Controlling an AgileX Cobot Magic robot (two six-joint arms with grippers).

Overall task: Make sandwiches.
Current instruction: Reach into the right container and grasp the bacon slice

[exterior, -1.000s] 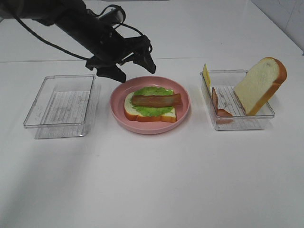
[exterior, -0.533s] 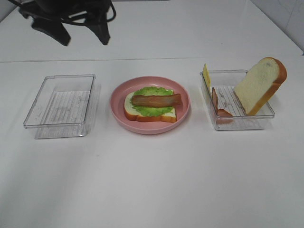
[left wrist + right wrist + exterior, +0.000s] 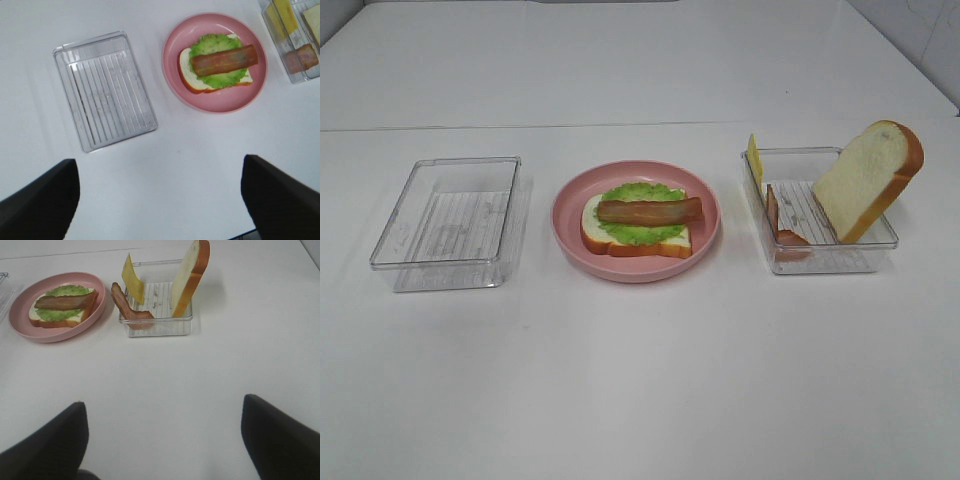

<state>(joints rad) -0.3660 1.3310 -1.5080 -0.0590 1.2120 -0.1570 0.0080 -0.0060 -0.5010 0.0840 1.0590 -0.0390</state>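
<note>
- Pink plate (image 3: 563, 215) sits mid-bench (image 3: 640, 380). On it is the half-built sandwich: lower bread slice (image 3: 635, 244), lettuce (image 3: 638, 229) on that, and one bacon strip (image 3: 650, 211) lying across the top.
- Remaining parts stand in the right tray (image 3: 820, 263).
  - The second bread slice (image 3: 865, 180) is on edge, leaning toward the end away from the plate, with its top well above the rim.
  - The cheese square (image 3: 754, 158) is upright at the plate-side end.
  - The second bacon strip (image 3: 781, 228) is slumped just beside the cheese, with one end down on the tray floor.
- Left tray (image 3: 440, 263) holds nothing that I can see.
- Left claw (image 3: 159, 165) is released, its fingers spread wide with nothing between them, high over the bench. Right claw (image 3: 164, 405) is likewise spread and carries nothing. Neither appears in the high view.
- Handling, judged: these are toy pieces, likely light and somewhat springy. The bread looks thick enough to take a firm pinch.
- Best hold on the leaning slice is across its faces at the exposed upper crust, clear of the tray wall.
- Cheese looks thin and smooth, so it is probably slippery. Pinch the corner standing above the rim, flat faces to the pads.
- Bacon is narrow and bent, so grip across its width at the raised end.
- Risk: the light tray may shift or lift if a piece snags on its wall.
</note>
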